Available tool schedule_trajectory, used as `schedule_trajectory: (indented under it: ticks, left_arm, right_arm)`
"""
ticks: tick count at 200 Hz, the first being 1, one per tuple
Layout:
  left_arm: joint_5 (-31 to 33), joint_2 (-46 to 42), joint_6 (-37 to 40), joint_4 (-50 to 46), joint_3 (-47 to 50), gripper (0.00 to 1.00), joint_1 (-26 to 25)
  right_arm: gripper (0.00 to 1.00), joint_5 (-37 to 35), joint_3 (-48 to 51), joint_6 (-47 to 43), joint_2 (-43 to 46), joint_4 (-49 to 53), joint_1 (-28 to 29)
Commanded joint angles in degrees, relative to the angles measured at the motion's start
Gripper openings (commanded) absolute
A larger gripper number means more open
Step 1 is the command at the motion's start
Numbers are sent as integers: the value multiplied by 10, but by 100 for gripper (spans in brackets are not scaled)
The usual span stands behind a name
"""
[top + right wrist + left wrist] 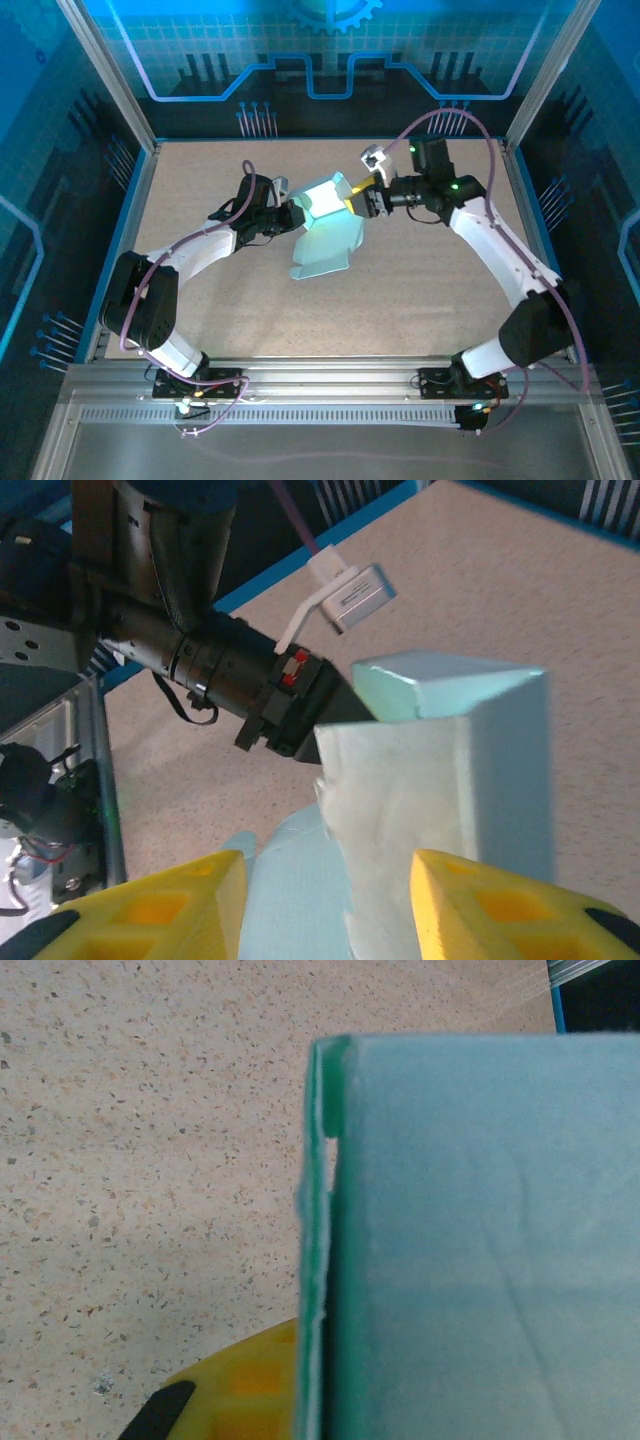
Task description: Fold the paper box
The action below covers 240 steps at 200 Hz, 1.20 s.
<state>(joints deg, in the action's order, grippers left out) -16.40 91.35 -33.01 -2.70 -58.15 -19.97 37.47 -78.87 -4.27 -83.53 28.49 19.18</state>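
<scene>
— 2 claws at work? Where is the paper box [325, 205]?

— Raised off the table [430, 290], near its middle, between the 2 of them. The upper part is folded into a hollow corner with an open mouth. A flat flap hangs from it toward the near side, down to the tabletop or just above it; I cannot tell which.

— What about the left gripper [293, 214]?

— Clamped tight on the box's left edge. From the right wrist camera, the left gripper [340, 708] meets the card just behind the folded corner. In its own wrist camera the card [480, 1260] stands very close and broad side on across the right half. 1 yellow finger [250, 1380] sits just beside its edge, and the speckled table [150, 1160] lies behind.

— And the right gripper [357, 203]?

— At the box's right side, facing the left one. Its yellow fingers [160, 910] stand parted at a middling gap, and the box [440, 760] rises between them. It shows a pale white panel, a light-blue side and a slanted top flap. The panel sits close to 1 finger, and there is clear space toward the other.

— Is it pinching the card?

— No, it is opening.
</scene>
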Motion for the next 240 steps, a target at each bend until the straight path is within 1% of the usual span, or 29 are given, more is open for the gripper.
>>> schedule_trajectory:
  ticks: [1,28,59,69,94,138,166,180,199,223,240]
  left_arm:
    - [-21,-13,2,9,-6,0,3]
    - [-26,-15,4,10,-8,0,3]
    - [-26,-14,3,8,-13,0,2]
    - [-26,-15,1,10,-12,0,2]
    - [-30,-18,-7,19,-9,0,2]
    - [-39,-18,-9,21,-10,0,3]
    - [-39,-19,-9,19,-13,0,2]
    - [-39,-19,-9,19,-12,0,2]
    - [-39,-19,-12,19,-12,0,2]
    - [-39,-23,-11,20,-10,0,2]
    - [-37,-26,-9,16,-8,0,2]
  right_arm:
    - [49,2,22,27,24,-38,-31]
    - [50,21,30,32,15,-48,-55]
    - [52,52,14,22,-15,-44,-58]
    - [53,59,4,15,-25,-37,-54]
    - [53,52,-32,-21,-57,8,-35]
    - [52,52,-42,-26,-78,7,-17]
    - [50,49,-47,-31,-86,13,-4]
    - [48,37,-52,-34,-89,19,5]
    - [47,15,-60,-39,-93,29,18]
    - [47,-43,-65,-36,-96,31,35]
    - [47,-100,-67,-27,-93,27,49]
